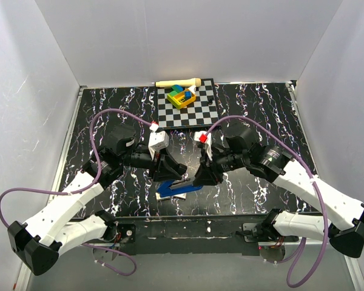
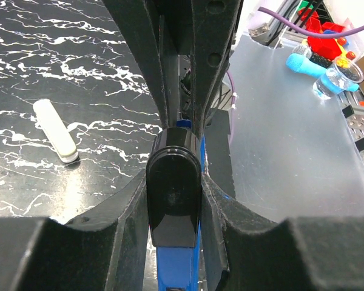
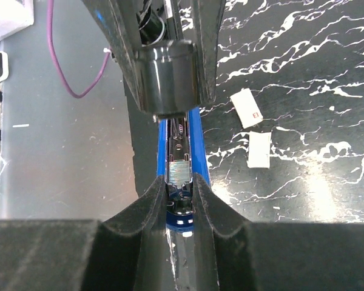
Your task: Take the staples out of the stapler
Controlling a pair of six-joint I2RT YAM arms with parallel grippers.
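The blue stapler is held up over the front part of the table, between my two grippers. My left gripper comes at it from the left and is shut on its black end, with the blue body showing below that. My right gripper comes from the right. Its fingers press on both sides of the silvery inner channel. The stapler's silvery inner channel faces the right wrist camera, and a short strip of staples sits in it just ahead of the right fingertips.
A checkered board with coloured blocks and a wooden stick lies at the back. Small white pieces lie on the black marbled table below the stapler. A white stick lies left of the left gripper.
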